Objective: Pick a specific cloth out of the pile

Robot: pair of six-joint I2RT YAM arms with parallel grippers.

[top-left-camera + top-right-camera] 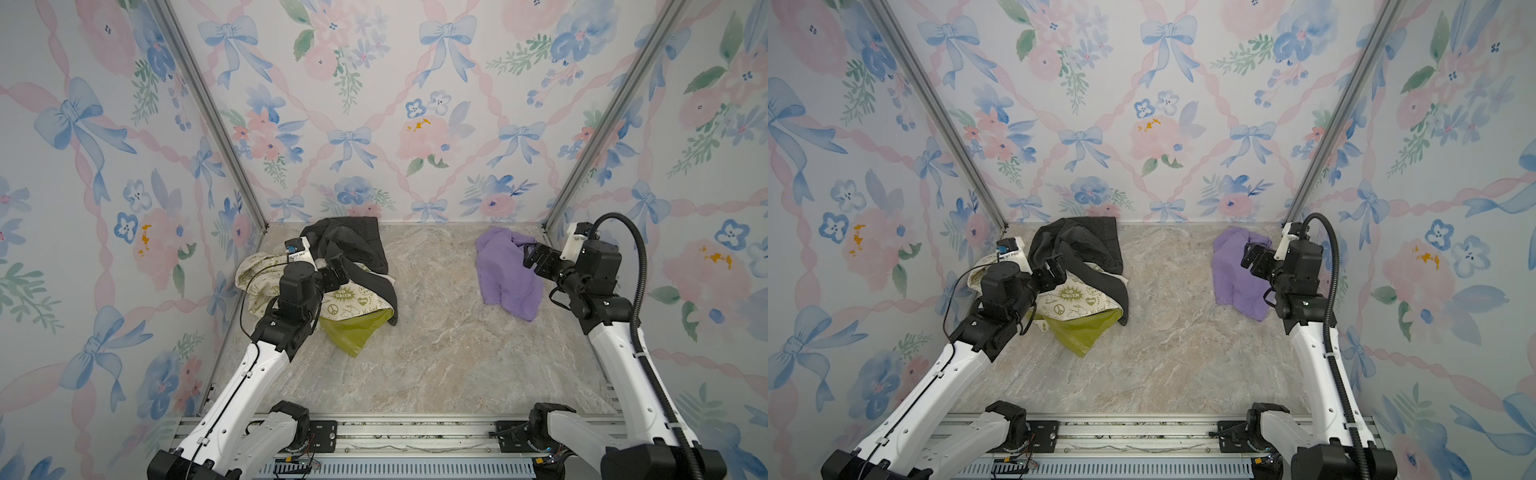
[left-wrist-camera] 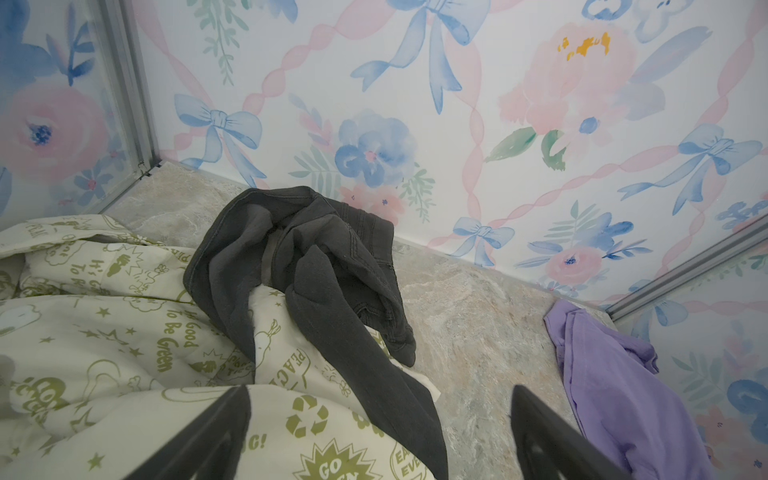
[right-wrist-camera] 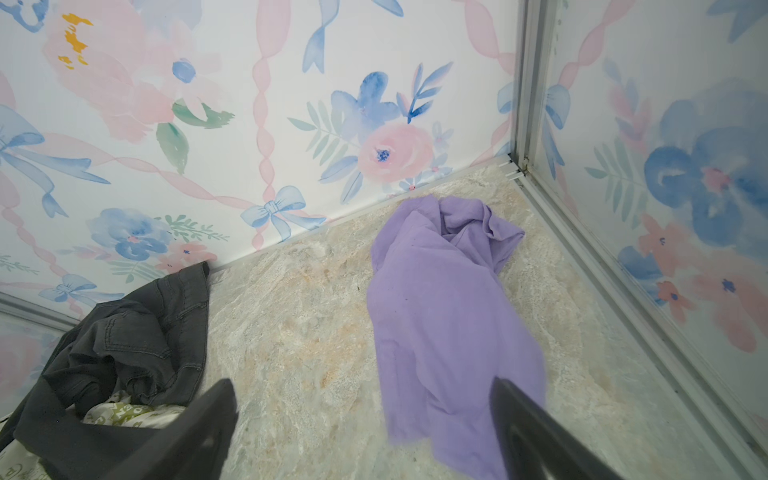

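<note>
Cloth [image 1: 505, 276] apart from pile [image 1: 359, 303]; right gripper [image 1: 527, 256] above it, left gripper [image 1: 341, 271] above pile — both spread wide.

The work cell is enclosed on three sides by flat panels: a back wall [image 1: 374, 104], a left wall [image 1: 83, 166] and a right wall [image 1: 706, 166]. All three carry the same wallpaper print: pink ribbon lattice, blue bows, pink and blue flowers, green leaves on a white ground. Aluminium corner profiles [image 1: 208, 108] run up both rear corners. The table [image 1: 436, 353] has a beige-grey marble-pattern surface. An aluminium T-slot rail [image 1: 415, 432] spans its front edge, with a slotted grey cable duct [image 1: 395, 469] just beside it. Lighting is even and diffuse; shadows are soft.
</note>
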